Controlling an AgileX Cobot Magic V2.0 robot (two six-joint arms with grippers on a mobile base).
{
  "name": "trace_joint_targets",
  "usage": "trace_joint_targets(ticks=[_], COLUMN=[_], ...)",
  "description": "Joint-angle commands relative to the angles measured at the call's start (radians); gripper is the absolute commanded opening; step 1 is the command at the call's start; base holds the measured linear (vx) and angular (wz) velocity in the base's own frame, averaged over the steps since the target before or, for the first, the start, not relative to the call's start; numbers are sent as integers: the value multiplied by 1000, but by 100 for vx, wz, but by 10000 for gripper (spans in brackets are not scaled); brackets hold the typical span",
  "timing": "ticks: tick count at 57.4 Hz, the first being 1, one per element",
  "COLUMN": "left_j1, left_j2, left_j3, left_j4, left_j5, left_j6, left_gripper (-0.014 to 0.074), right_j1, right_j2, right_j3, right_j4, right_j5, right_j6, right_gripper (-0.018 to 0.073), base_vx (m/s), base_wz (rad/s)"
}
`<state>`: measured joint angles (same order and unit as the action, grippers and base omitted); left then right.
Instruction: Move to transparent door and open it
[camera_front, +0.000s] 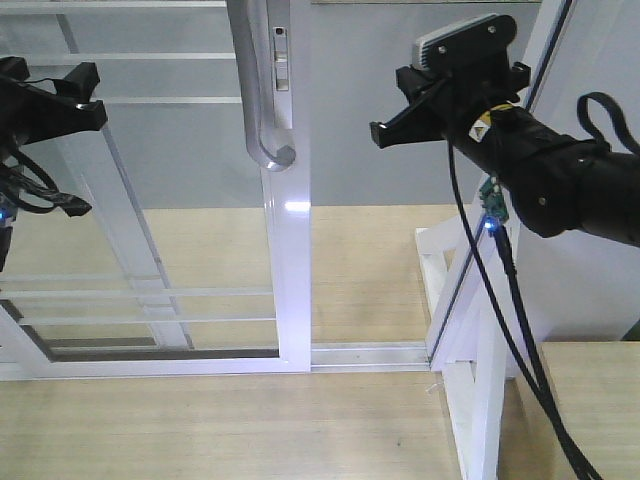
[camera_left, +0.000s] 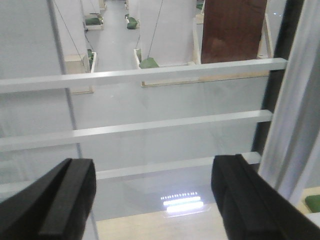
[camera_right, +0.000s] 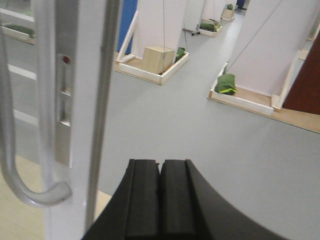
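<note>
One white wooden brace (camera_front: 434, 285) stands just right of the transparent door (camera_front: 290, 280).

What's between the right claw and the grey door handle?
Only the white upright and open air separate the right gripper from the handle, clearest in the front view.

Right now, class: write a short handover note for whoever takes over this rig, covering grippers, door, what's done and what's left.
Left gripper: open, empty, held left of the grey handle.
Right gripper: fingers shut, empty, just right of the handle, not touching it.
Transparent door: the robot is at it. A gap shows between its handle upright and the right-hand frame, so it looks partly open.
Left: probably slide it wider.
</note>
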<state>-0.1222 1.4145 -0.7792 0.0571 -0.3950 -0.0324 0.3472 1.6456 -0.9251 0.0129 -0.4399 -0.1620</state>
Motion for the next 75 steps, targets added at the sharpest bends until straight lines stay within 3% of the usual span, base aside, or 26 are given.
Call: trace_joint_targets(ticks=[1,10,27,42,75], left_j1=[-34,-85,-145,-188,-191], left_j2=[3,79,239,330,482], left_j3=[-34,-48,-206,-314,-525], left_j4=[2,24,24,24,-11], left_j5=[-99,-155,-178,-176,-124], left_j6=[-11,-12,-88,-90,-89], left_gripper=[587,587,587,587,584], right_j1=[-41,-82,-82,-82,-82], right_j2=[-83,-135,-156,-156,-156], right_j3=[30,112,134,134,134], right_j4=[3,-2,-1,-1,1], right_j5=[-83,-95,-98,-99,-99], right_j6=[-15,-25,-67,-91,-113], right_gripper=[-6,-6,-6,-6,-6], base_vx=[0,0,0,0,0], base_wz=[0,0,0,0,0])
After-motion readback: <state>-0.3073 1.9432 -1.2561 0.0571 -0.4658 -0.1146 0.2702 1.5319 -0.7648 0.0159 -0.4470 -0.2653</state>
